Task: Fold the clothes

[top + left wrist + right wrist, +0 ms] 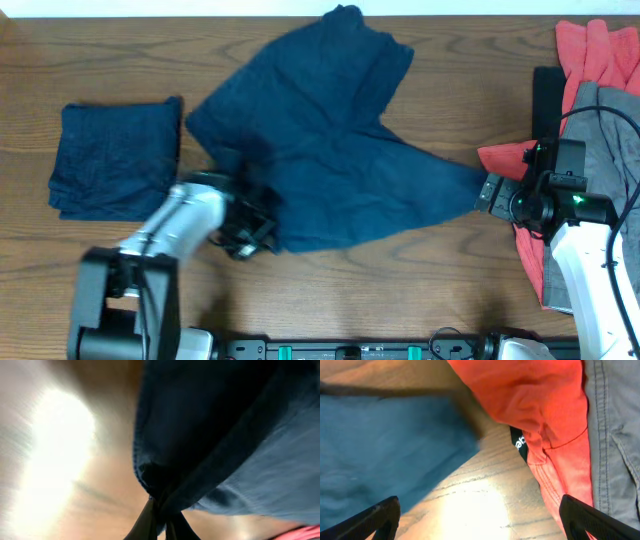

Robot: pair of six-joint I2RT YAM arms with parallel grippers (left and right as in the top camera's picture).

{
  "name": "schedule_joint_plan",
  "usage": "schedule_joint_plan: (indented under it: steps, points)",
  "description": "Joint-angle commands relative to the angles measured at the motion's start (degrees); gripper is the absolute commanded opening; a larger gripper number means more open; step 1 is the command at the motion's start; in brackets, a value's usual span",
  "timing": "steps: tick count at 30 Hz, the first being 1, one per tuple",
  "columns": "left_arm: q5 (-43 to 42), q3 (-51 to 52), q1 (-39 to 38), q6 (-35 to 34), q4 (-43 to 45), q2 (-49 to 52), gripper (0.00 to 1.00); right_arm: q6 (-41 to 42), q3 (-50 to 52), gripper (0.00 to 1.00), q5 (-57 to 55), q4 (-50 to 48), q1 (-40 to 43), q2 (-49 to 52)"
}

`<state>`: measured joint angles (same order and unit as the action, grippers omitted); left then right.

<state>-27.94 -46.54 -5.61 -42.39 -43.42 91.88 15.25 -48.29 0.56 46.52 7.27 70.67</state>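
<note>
Spread navy shorts (330,150) lie mid-table, opened flat but rumpled: one wide leg runs up to the far edge of the table (420,290), the other tapers rightward to a point. The cloth is dark blue, soft and creased along the middle. A folded navy garment (115,160) sits as a neat square at the left, just beside the shorts' left edge; I cannot tell whether the two touch. My left gripper (160,520) is clamped on the shorts' near-left edge, with cloth bunched into a tight knot between the two dark fingers (145,525). My right gripper (480,527) sits at the shorts' right tip with its fingers (370,520) wide apart and nothing between them but bare wood; the cloth edge lies just under the left finger. The red garment (530,400) and grey garment (615,420) are heaped at the right, the red just beside the shorts' tip. Open room: a broad band of bare wood along the near side between my two arms, and a strip behind the folded square. Hard to read: the left wrist view is washed by glare on its left half and filled with cloth on the right. From overhead my left fingers are lost against dark fabric. The heap is cut by the right edge and partly covered by my right arm.
</note>
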Motion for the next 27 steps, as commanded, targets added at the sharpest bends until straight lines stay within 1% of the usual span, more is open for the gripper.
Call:
schedule_joint_plan:
  steps: [1, 3, 4, 6, 7, 8, 9, 11, 15, 17, 19, 21, 23, 27]
  points:
    - [2.19, -3.08, 8.33, 11.5, -0.42, 0.04, 0.06, -0.74, -0.61, 0.99, 2.73, 0.48, 0.26, 0.07]
    - [1.14, -4.11, 11.58, 13.33, -1.95, 0.04, 0.07, -0.74, -0.61, 0.99, 4.0, 0.68, 0.26, 0.07]
    - [-0.07, -4.39, 12.68, 14.01, -3.15, 0.04, 0.15, -0.74, -0.61, 0.99, 5.09, 0.68, 0.26, 0.11]
    - [-3.19, -4.44, 13.31, 15.43, -5.68, 0.04, 0.53, -0.68, -0.61, 0.99, 7.58, 0.68, 0.26, 0.17]
    - [-3.78, -4.42, 13.14, 15.78, -7.37, 0.04, 0.67, -0.35, -0.61, 0.99, 8.63, 0.68, 0.26, 0.2]
    - [-3.74, -4.42, 12.76, 15.8, -8.96, 0.04, 0.79, 0.33, -0.61, 0.99, 9.6, 0.68, 0.26, 0.28]
    - [-3.72, -4.35, 12.24, 15.78, -10.49, 0.04, 0.83, 1.16, -0.61, 0.99, 10.51, 0.68, 0.22, 0.44]
    - [-3.67, -4.0, 11.28, 15.41, -12.39, 0.04, 0.85, 3.3, -0.55, 0.99, 12.26, 0.7, 0.15, 0.98]
    - [-2.49, -2.49, 10.03, 8.74, -12.11, 0.04, 0.86, 11.67, 1.36, 0.99, 12.52, 0.7, 0.17, 2.21]
    - [-2.47, -1.09, 9.42, 6.6, -9.4, 0.04, 0.85, 16.09, 3.54, 0.99, 12.55, -1.31, 0.15, 2.93]
    - [-2.47, 0.68, 8.81, 5.03, -5.09, 0.04, 0.84, 19.78, 6.43, 0.99, 12.57, -5.44, 0.15, 3.65]
    - [-2.19, 2.27, 8.28, 3.85, -0.48, 0.04, 0.81, 22.62, 9.29, 0.99, 12.59, -9.94, 0.15, 4.24]
    - [0.61, 3.76, 7.87, 1.75, 3.52, 0.04, 0.78, 24.83, 12.33, 0.99, 13.31, -14.62, 0.07, 4.52]
    - [2.25, 5.09, 7.13, 0.48, 6.75, 0.07, 0.69, 26.97, 16.13, 0.98, 13.38, -20.0, -0.61, 4.57]
